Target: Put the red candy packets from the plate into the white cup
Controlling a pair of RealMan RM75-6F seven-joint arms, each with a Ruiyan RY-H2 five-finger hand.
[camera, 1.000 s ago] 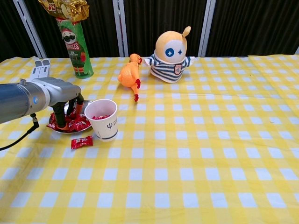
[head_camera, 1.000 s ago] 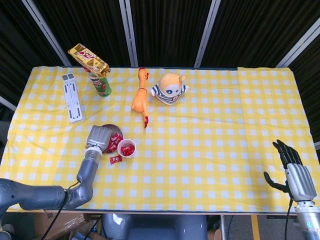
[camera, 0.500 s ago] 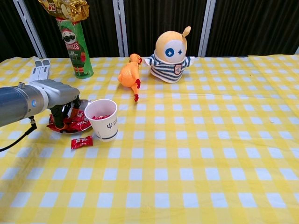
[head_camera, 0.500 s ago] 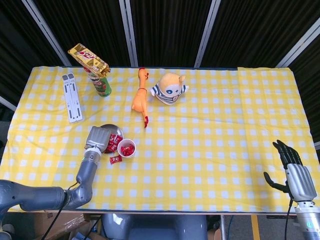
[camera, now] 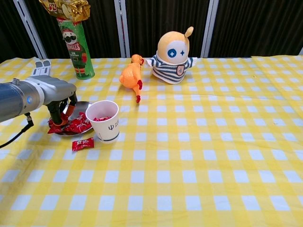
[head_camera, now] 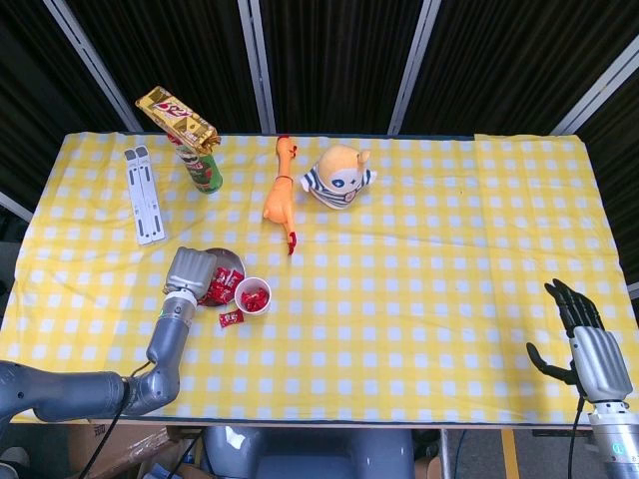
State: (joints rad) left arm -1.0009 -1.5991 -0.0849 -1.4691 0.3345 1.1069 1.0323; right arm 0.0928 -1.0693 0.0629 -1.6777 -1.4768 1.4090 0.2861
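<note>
A small metal plate (camera: 84,104) holds a pile of red candy packets (camera: 78,124) at the table's left front. My left hand (camera: 53,93) hangs over the plate's left side, fingers (camera: 56,116) pointing down into the packets; whether they grip one is hidden. The head view shows this left hand (head_camera: 190,270) covering part of the plate (head_camera: 230,258). The white cup (camera: 104,120) stands just right of the plate with red packets inside, which the head view of the cup (head_camera: 253,295) confirms. One loose packet (camera: 83,144) lies on the cloth before the plate. My right hand (head_camera: 591,344) stays empty at the front right edge.
At the back left stand a green chip can (camera: 75,47) topped by a gold snack bag (camera: 66,8), with a white folded stand (head_camera: 143,193) to its left. An orange rubber chicken (camera: 131,74) and a striped plush toy (camera: 173,56) sit behind the cup.
My left hand has slid left across the plate and lifted slightly. One packet now hangs over the plate's left rim. The right hand has not moved.
</note>
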